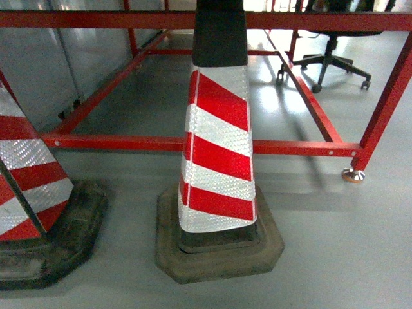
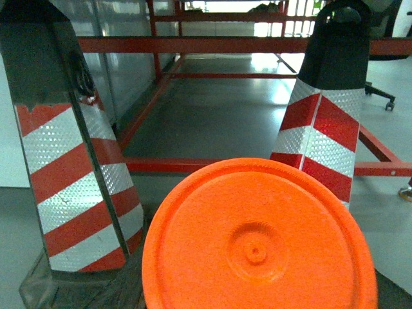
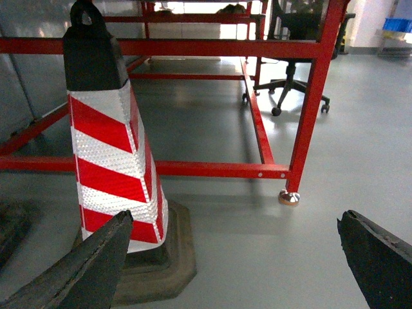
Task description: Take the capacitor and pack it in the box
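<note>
The box is not in view; whether the capacitor is in view, and its handling, cannot be judged. Right gripper (image 3: 235, 257) fingers (image 3: 77, 270) stand spread, holding nothing. Left fingers unseen behind the orange disc (image 2: 257, 241). Striped cones (image 1: 215, 161) stand on the floor.

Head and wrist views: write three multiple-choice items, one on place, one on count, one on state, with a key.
1. Where does the office chair stand?
A. Beyond the red frame
B. Between the cones
C. On the orange disc

2. How many striped cones does the head view show?
A. One
B. Two
C. Four

3. How are the right gripper jaws set?
A. Shut
B. Spread wide
C. Clamped on a cone

Key: 1 A, the chair sits behind the frame's bars. 2 B, the middle cone and the left cone. 3 B, floor shows between the fingertips.
</note>
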Motion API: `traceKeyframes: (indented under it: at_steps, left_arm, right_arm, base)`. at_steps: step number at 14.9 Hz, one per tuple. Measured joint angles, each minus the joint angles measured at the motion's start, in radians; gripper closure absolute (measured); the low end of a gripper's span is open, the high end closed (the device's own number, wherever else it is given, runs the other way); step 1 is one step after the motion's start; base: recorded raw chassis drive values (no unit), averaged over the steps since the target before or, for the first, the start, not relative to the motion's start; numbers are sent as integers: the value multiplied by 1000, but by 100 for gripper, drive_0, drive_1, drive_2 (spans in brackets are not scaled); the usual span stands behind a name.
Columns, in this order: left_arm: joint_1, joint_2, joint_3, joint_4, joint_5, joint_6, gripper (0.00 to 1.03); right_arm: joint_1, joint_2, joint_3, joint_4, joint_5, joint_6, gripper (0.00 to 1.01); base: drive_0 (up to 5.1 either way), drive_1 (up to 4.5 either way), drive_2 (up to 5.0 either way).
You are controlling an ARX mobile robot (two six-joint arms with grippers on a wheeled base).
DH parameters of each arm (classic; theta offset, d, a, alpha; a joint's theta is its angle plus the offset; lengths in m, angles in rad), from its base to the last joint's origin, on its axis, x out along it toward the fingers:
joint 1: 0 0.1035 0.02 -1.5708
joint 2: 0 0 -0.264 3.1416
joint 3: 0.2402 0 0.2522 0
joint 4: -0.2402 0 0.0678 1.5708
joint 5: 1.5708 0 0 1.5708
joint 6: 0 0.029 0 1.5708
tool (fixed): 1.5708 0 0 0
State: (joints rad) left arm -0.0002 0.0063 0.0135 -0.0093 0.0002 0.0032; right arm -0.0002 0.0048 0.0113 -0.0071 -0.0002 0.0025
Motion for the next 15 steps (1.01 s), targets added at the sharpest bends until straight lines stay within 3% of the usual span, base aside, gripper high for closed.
traceKeyframes:
  at_steps: [15]
  left_arm:
    - [0, 0, 0, 2, -1, -3, 59]
  right_arm:
    - [0, 0, 0, 2, 0, 0, 3]
  base:
    - [0, 0, 0]
